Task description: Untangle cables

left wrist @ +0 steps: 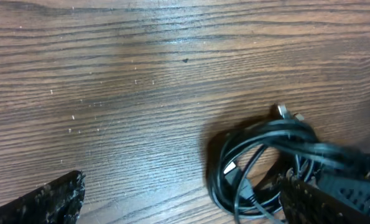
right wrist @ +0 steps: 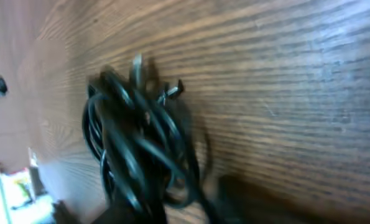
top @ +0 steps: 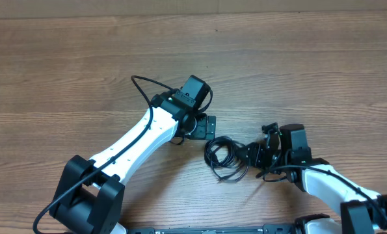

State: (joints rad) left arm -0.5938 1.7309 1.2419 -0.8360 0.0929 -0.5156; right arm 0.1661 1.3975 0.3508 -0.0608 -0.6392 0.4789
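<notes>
- The cables (top: 222,155) are thin, glossy black cords wound into one small, loose bundle of overlapping loops.
- The bundle lies flat on the wooden table (top: 82,65), just below its middle and between the two grippers.
- One bundle is in sight. The cords cross too tightly to count them apart.
- In the left wrist view, two small metallic plugs (left wrist: 284,112) poke out of the cables (left wrist: 259,162), one at the top edge and one inside the loop.
- There are two arms, both white with black joints.
- The left arm reaches from the lower left edge diagonally up to the table's middle.
- The left gripper (top: 204,127) sits just above and left of the bundle. Its fingers (left wrist: 48,199) stand wide apart with nothing between them, and the bundle is beside the other finger.
- The right arm comes in from the lower right corner with its wrist turned leftward.
- The right gripper (top: 255,156) is at the bundle's right edge.
- The right wrist view is blurred, with the cables (right wrist: 135,143) close in front. Whether that claw is closed on them cannot be told.
</notes>
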